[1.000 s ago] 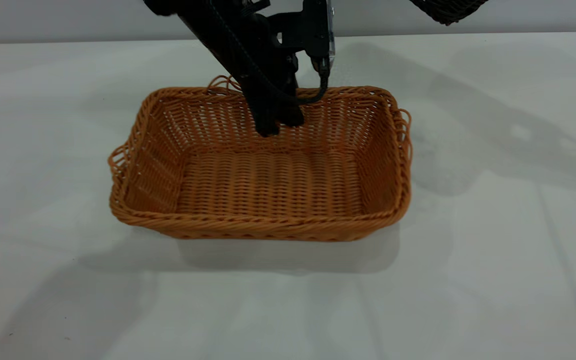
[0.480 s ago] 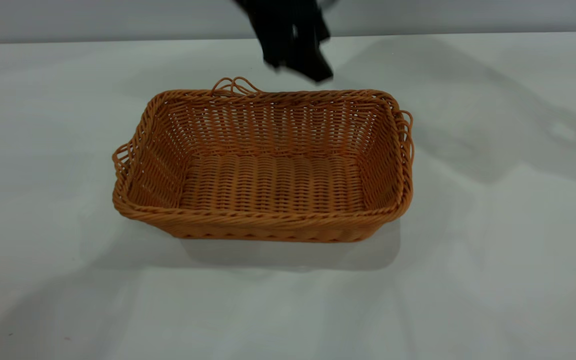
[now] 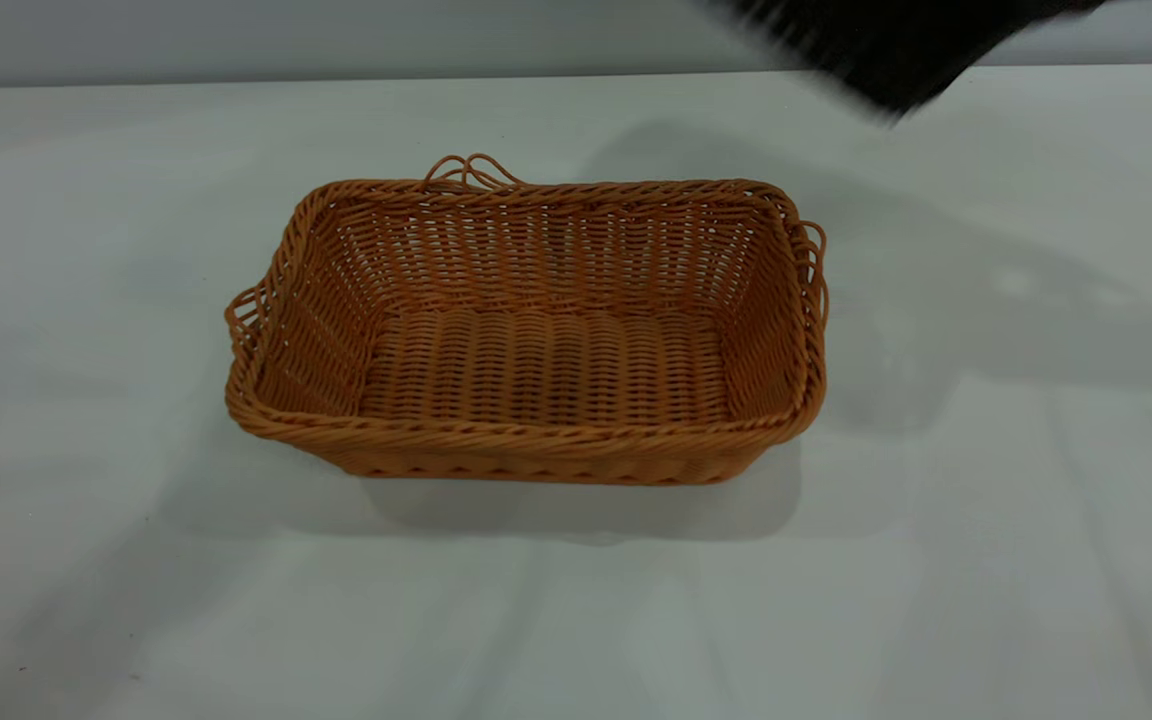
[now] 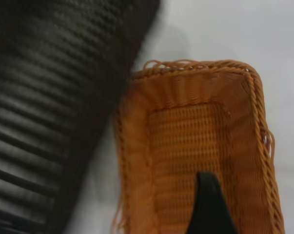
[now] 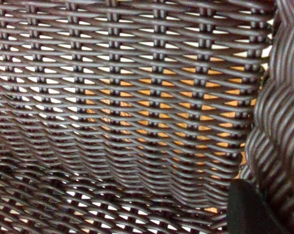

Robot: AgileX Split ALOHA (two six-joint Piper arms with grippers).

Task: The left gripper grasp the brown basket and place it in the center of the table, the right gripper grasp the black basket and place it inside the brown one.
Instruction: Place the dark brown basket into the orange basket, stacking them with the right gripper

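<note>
Dark wicker fills my right wrist view from edge to edge: the black basket hangs right against my right jaws, of which only one black finger shows at the braided rim. I judge they are clamped on that rim, since the basket is carried in the air, though the second finger is hidden. Through the gaps in the weave I see orange, so the brown basket lies below. From the exterior view the black basket is only a dark blur at the upper right, above the worktop and off to the side of the brown one, not yet over its opening.

My left jaws show as one black finger high up and away from the brown basket, touching nothing; whether they stand apart or together I cannot tell.

So the first half looks done: the brown basket sits flat near the worktop's middle. Left to do is bringing the black basket over and lowering it inside. My left finger is clear of the opening.
</note>
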